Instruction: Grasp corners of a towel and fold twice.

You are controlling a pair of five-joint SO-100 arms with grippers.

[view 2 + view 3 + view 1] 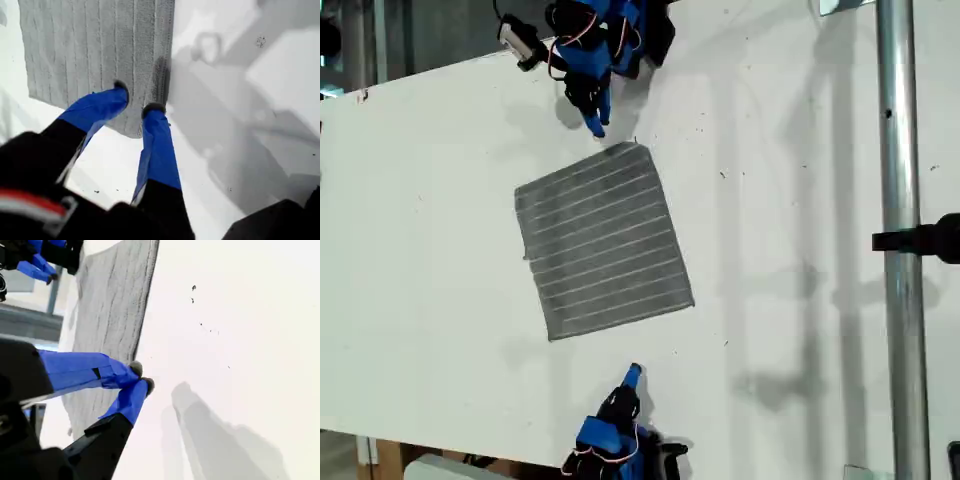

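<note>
Corner (134, 131) of towel (95, 50) lies right below my first gripper (135, 100), jaws apart; my second gripper (142, 377), pinched closed w/ nothing, sits beside towel's edge.

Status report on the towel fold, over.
My first gripper open over one corner of the grey striped cloth towel. My second gripper shut, empty, off the towel. Towel flat, unfolded. Nothing in the way.

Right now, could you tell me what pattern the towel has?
The towel is grey with thin pale parallel stripes, clearest in the exterior view.
</note>
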